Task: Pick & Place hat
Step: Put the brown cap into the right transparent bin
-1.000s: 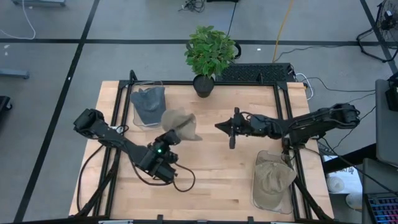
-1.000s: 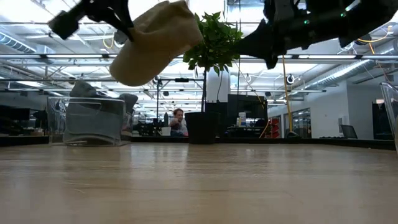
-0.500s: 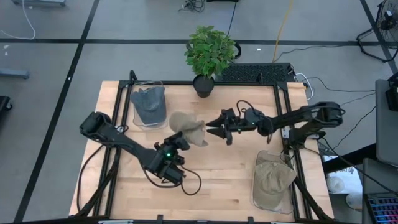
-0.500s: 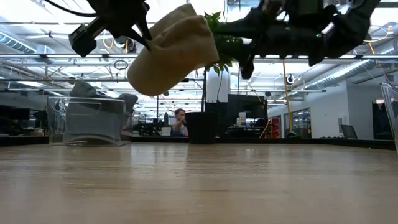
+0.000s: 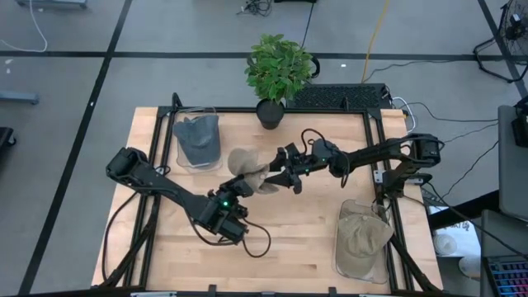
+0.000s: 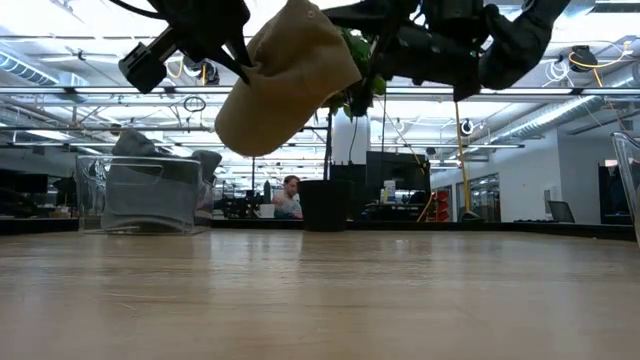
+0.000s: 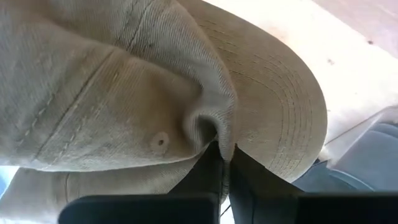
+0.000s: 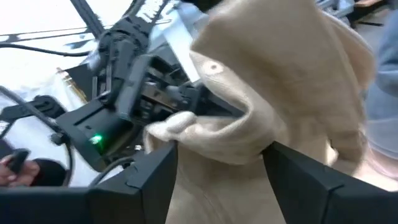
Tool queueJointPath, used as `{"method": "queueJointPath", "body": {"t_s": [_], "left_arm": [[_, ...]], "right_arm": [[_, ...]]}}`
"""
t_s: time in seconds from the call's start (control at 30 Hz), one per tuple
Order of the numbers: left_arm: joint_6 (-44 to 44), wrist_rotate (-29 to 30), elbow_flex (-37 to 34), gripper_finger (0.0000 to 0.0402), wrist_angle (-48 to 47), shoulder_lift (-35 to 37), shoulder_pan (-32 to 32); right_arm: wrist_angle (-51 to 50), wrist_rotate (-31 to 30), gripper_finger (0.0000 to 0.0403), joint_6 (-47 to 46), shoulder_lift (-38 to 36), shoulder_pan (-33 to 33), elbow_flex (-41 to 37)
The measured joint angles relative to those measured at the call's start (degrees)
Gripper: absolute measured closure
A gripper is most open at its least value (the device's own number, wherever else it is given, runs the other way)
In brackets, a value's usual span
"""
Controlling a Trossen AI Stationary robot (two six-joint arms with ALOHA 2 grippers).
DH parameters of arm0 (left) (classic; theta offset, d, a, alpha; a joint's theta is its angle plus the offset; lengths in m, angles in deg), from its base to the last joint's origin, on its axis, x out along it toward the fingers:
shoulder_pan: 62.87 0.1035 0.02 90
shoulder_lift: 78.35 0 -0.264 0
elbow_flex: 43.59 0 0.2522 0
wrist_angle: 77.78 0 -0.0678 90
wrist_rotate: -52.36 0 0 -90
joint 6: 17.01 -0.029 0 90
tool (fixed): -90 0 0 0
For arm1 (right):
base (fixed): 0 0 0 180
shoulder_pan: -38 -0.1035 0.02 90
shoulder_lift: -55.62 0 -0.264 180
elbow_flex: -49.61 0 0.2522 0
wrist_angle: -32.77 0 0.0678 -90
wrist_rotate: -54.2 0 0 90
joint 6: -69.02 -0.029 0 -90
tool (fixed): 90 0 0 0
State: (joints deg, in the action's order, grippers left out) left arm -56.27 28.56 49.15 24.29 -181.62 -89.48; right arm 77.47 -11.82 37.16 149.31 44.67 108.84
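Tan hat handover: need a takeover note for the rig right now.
Left gripper: shut on the tan hat, held in the air above mid-table.
Right gripper: open, fingers on either side of the hat's fabric, no grip yet.
Grey hat sits in the left bin; another tan hat lies in the right bin.
Done: hat lifted and brought to the right arm.
Left: right gripper closes, left lets go, hat gets placed, probably in the right bin.
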Motion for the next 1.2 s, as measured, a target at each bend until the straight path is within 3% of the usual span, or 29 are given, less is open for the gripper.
{"method": "queueJointPath", "body": {"t_s": [0.47,0.7,0.8,0.93,1.2], "left_arm": [[2.29,-1.84,0.0,0.0393,-0.16,0.0,0.3],[3.16,-2.59,0.0,0.0394,-0.24,0.0,0.94],[3.69,-3.05,0.0,0.039,-0.28,0.0,1.05],[3.79,-3.45,0.0,0.0397,-0.26,0.0,1.1],[5.14,-3.43,0.0,0.0396,-0.28,0.0,2.01]], "right_arm": [[-1.33,1.41,0.0188,1.0,-1.33,-3.97,3.52],[-33.39,-13.66,0.0195,15.08,-1.22,-7.52,14.89],[-42.46,-21.6,0.0195,19.81,-1.4,-8.99,18.62],[-42.43,-25.53,0.0195,20.73,-1.29,-10.65,19.36],[-39.66,-25.44,0.0195,16.2,-1.55,-13.15,19.7]]}}
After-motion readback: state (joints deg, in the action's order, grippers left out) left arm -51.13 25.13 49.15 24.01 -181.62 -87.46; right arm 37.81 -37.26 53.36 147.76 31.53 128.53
